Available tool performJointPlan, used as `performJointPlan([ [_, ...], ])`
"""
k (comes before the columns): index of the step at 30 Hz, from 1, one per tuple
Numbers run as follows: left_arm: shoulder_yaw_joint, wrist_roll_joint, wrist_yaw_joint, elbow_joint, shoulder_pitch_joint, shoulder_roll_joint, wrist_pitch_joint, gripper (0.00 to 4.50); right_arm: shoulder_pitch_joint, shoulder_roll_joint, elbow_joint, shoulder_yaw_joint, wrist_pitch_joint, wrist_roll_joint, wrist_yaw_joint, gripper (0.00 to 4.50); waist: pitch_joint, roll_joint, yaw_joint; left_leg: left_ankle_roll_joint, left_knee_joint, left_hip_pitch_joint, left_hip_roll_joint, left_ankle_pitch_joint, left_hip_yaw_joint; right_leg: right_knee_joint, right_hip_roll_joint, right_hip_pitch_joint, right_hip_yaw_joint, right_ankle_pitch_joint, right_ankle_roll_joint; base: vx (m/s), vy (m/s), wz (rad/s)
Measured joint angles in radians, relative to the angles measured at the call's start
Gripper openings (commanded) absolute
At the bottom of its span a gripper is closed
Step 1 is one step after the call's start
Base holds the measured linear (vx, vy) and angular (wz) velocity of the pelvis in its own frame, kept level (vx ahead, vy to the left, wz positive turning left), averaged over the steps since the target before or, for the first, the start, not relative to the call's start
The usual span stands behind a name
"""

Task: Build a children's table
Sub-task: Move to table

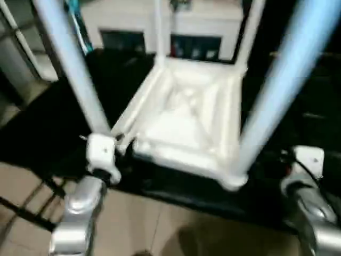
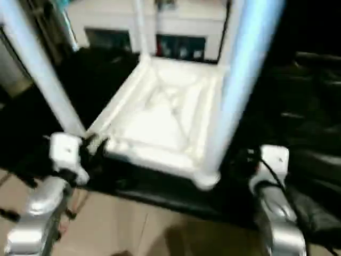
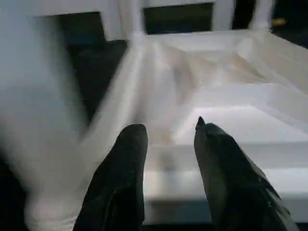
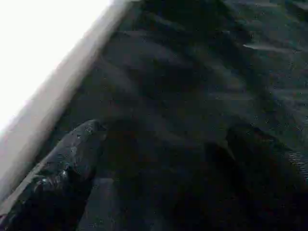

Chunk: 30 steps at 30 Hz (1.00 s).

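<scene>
Left gripper [image 3: 166, 144] is sitting right at the near-left corner of the tabletop [image 1: 186, 122], fingers [image 3: 122, 178] partly apart with the tabletop's near rim showing between and beyond them; I can't tell if they're actually pinching that rim or just hanging over it. Right gripper [image 4: 159, 159] is spread wide with nothing in it, over the black cloth [image 4: 202, 72] off the tabletop's right side. The table is lying upside down on that cloth-covered surface, ribbed underside up, all four legs standing in their corner sockets: near-left leg [image 1: 72, 64], near-right leg [image 1: 282, 80], and the two far ones, far-left leg [image 1: 159, 32] and far-right leg [image 1: 244, 37]. So my guess is the build is basically done apart from seating and flipping. What could go wrong: the left wrist is really close to the near-left leg, so a sideways swing could knock it crooked or pop it out if it isn't fully pushed home (can't judge seating from here). A one-corner lift would also probably twist the whole thing and let it slide on the cloth, which looks loose and wrinkly. The near-right corner is close to the near edge of the surface, so a slide toward the robot could tip it onto the tile floor [image 1: 21, 186]. Farther back, past the far edge, there's a white cabinet [image 1: 128, 21] with dark glass doors.
</scene>
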Motion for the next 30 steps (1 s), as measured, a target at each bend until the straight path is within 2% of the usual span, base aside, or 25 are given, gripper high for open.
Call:
performJointPlan([
  [1,0.014,-0.009,0.001,0.000,0.049,0.000,-0.001,1.88,0.017,-0.002,-0.001,0.010,-0.015,0.009,0.024,4.43,-0.005,0.006,-0.020,0.003,-0.002,0.000,-0.008,0.000,0.000,-0.031,-0.033,0.008,-0.048,0.014,-0.022,-0.049,0.120,0.00],
  [2,0.027,-0.013,0.003,0.001,0.075,0.000,-0.004,1.88,0.034,-0.021,0.003,0.007,-0.022,0.010,0.042,4.43,-0.003,-0.009,-0.031,0.010,-0.005,-0.005,-0.010,0.003,0.022,-0.085,-0.054,0.022,-0.074,0.013,-0.012,-0.068,0.147,0.20],
  [3,0.041,-0.014,0.008,-0.004,0.099,-0.007,-0.021,1.88,0.043,-0.043,0.011,0.008,-0.024,0.010,0.061,4.43,0.003,-0.018,-0.042,0.013,-0.012,-0.005,-0.008,0.009,0.033,-0.096,-0.067,0.026,-0.076,0.021,-0.005,-0.075,0.108,0.33],
  [4,0.057,-0.016,0.021,-0.013,0.133,-0.017,-0.037,1.88,0.054,-0.063,0.015,0.010,-0.028,0.010,0.084,4.43,0.004,-0.026,-0.052,0.013,-0.023,-0.002,-0.006,0.017,0.038,-0.112,-0.069,0.032,-0.077,0.030,-0.005,-0.075,0.108,0.33],
  [5,0.069,-0.020,0.033,-0.013,0.158,-0.021,-0.042,2.15,0.063,-0.072,0.021,0.008,-0.036,0.010,0.100,4.44,0.011,-0.027,-0.066,0.011,-0.039,0.004,-0.002,0.018,0.047,-0.130,-0.072,0.040,-0.077,0.037,-0.008,-0.100,0.037,0.18],
  [6,0.087,-0.025,0.049,-0.013,0.166,-0.027,-0.055,2.20,0.071,-0.075,0.029,0.010,-0.043,0.010,0.113,4.44,0.014,-0.029,-0.078,0.010,-0.048,0.007,0.003,0.022,0.057,-0.139,-0.075,0.046,-0.077,0.041,-0.009,-0.088,0.010,0.20],
  [8,0.146,-0.051,0.080,-0.029,0.173,-0.053,-0.106,2.24,0.096,-0.092,0.041,0.008,-0.063,0.013,0.142,4.47,0.021,-0.035,-0.094,0.010,-0.054,0.014,0.011,0.029,0.078,-0.141,-0.081,0.053,-0.077,0.043,-0.011,-0.078,0.002,0.19],
  [9,0.165,-0.062,0.085,-0.039,0.183,-0.055,-0.123,2.24,0.100,-0.108,0.049,0.001,-0.067,0.019,0.156,4.49,0.022,-0.035,-0.102,0.011,-0.054,0.014,0.014,0.030,0.082,-0.140,-0.082,0.056,-0.078,0.043,-0.011,-0.057,-0.003,0.11],
  [10,0.178,-0.073,0.085,-0.047,0.192,-0.052,-0.134,2.51,0.104,-0.118,0.050,-0.017,-0.070,0.032,0.173,4.50,0.022,-0.035,-0.106,0.013,-0.054,0.014,0.017,0.031,0.086,-0.141,-0.083,0.057,-0.078,0.043,-0.011,-0.057,-0.003,0.11],
  [13,0.199,-0.094,0.083,-0.055,0.209,-0.047,-0.149,2.65,0.112,-0.148,0.046,-0.061,-0.087,0.090,0.239,4.50,0.024,-0.040,-0.112,0.014,-0.054,0.012,0.021,0.037,0.089,-0.140,-0.083,0.057,-0.080,0.043,-0.011,0.000,0.000,0.00],
  [17,0.203,-0.160,0.046,-0.054,0.184,-0.039,-0.149,3.00,0.138,-0.234,-0.029,-0.047,-0.054,0.217,0.456,4.50,0.025,-0.040,-0.119,0.016,-0.054,0.010,0.024,0.040,0.089,-0.139,-0.083,0.057,-0.084,0.049,-0.013,0.000,0.000,0.00],
  [19,0.196,-0.179,0.018,-0.042,0.134,-0.010,-0.129,3.21,0.180,-0.350,-0.096,-0.012,-0.013,0.290,0.621,4.50,0.024,-0.035,-0.110,0.019,-0.054,0.009,0.027,0.042,0.088,-0.141,-0.084,0.055,-0.091,0.049,-0.013,0.000,0.000,0.00],
  [21,0.188,-0.182,-0.004,-0.007,0.077,0.029,-0.118,3.32,0.192,-0.417,-0.152,0.010,0.019,0.344,0.753,4.50,0.023,-0.034,-0.107,0.024,-0.055,0.006,0.029,0.045,0.087,-0.140,-0.083,0.055,-0.096,0.048,-0.014,0.000,0.000,0.00],
  [25,0.163,-0.166,-0.030,0.089,0.004,0.056,-0.112,3.55,0.188,-0.468,-0.212,0.083,0.076,0.399,0.868,4.50,0.022,-0.032,-0.109,0.023,-0.055,0.003,0.032,0.046,0.085,-0.140,-0.083,0.055,-0.101,0.047,-0.016,0.000,0.000,0.00],
  [26,0.161,-0.166,-0.036,0.127,-0.015,0.067,-0.111,3.74,0.178,-0.481,-0.216,0.112,0.086,0.400,0.890,4.50,0.022,-0.032,-0.111,0.023,-0.055,0.003,0.033,0.047,0.085,-0.140,-0.083,0.055,-0.102,0.046,-0.016,0.000,0.000,0.00],
  [29,0.163,-0.167,-0.050,0.185,-0.046,0.089,-0.102,3.95,0.147,-0.488,-0.216,0.150,0.094,0.398,0.909,4.50,0.022,-0.032,-0.112,0.021,-0.054,0.002,0.033,0.048,0.085,-0.139,-0.083,0.055,-0.102,0.047,-0.017,0.000,0.000,0.00],
  [30,0.163,-0.168,-0.053,0.201,-0.056,0.095,-0.101,4.17,0.136,-0.488,-0.213,0.158,0.094,0.395,0.909,4.50,0.023,-0.032,-0.112,0.020,-0.054,0.002,0.033,0.048,0.085,-0.139,-0.083,0.055,-0.102,0.047,-0.017,0.000,0.000,0.00],
])
